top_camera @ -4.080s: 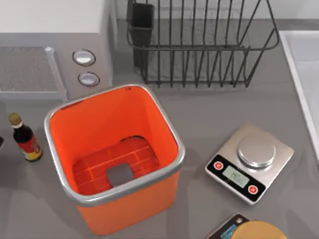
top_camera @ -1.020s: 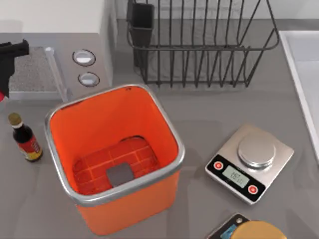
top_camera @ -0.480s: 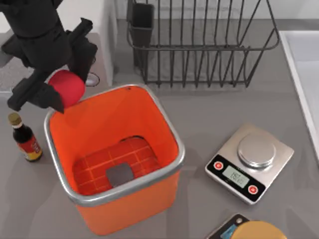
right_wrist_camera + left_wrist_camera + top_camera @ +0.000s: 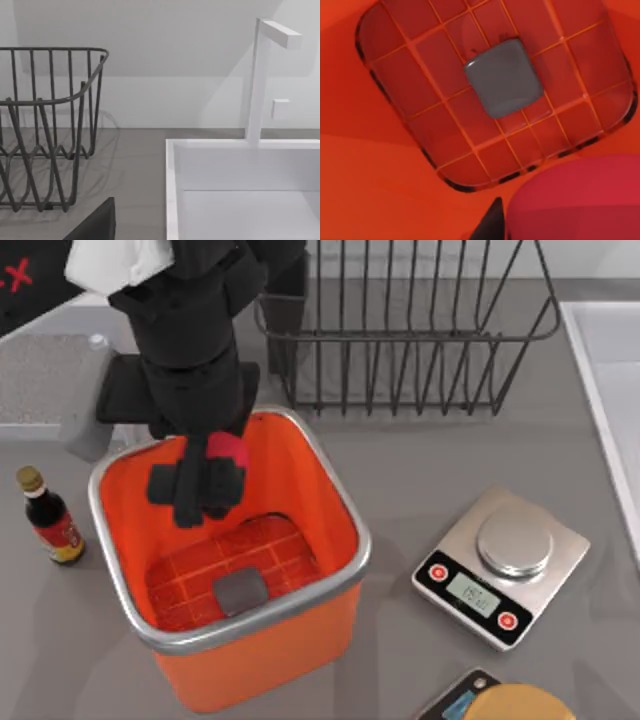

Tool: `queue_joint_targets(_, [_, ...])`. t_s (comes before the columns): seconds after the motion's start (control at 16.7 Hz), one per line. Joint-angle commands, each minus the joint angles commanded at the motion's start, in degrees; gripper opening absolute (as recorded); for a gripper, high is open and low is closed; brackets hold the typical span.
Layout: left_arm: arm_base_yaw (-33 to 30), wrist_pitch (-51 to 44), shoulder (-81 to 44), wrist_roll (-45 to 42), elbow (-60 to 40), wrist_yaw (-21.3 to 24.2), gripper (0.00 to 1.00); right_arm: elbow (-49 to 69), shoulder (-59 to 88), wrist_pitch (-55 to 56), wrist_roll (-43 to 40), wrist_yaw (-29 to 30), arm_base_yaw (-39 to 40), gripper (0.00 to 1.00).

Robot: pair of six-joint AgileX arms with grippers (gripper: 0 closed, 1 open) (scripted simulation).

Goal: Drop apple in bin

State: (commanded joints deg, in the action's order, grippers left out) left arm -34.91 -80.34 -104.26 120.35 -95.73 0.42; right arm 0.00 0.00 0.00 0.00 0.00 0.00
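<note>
- Top view: the left pincer [image 4: 205,480] is being held over the open mouth of the bin [image 4: 335,502], toward its far-left part, with its fingers pointing down inside the silver rim.
- The apple [image 4: 228,450] is being gripped between the fingers of the left pincer; a small red patch of it is being shown between the black parts, above the bin's interior and not yet on its floor.
- Left wrist view: the apple [image 4: 580,200] is being seen close to the camera, with the brick-patterned floor of the bin [image 4: 445,125] and a grey square pad [image 4: 503,77] lying well below it.
- Step in hand: the carry is still going on, and the apple is being moved further into the bin. The next move is judged to call for the pincer to be lowered further before the fingers are parted, since the apple is still hanging well above the bin's floor.
- The right pincer is being kept parked, off toward the right side of the surface; in the right wrist view a black wire rack [image 4: 45,130] and a white sink [image 4: 172,190] are being shown.
- Writing: a red mark resembling an "x" is being shown on the left arm [image 4: 190,340] at the top view's upper left corner; the digits on the display of the scale [image 4: 500,565] and the label on the sauce bottle [image 4: 52,520] cannot be read.
</note>
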Motion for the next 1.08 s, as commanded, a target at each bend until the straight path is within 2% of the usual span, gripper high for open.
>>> queue_joint_targets(0.18, [-2.0,-0.3,-0.3,5.2,0.7,-0.4,0.00,0.0,0.0,0.0,0.0,0.0,0.0,1.00])
queue_joint_targets(0.6, [-2.0,-0.2,-0.1,5.5,0.8,-0.3,0.00,0.0,0.0,0.0,0.0,0.0,0.0,1.00])
queue_joint_targets(1.08, [-1.9,9.5,-0.3,5.1,10.0,-0.4,0.00,0.0,0.0,0.0,0.0,0.0,0.0,1.00])
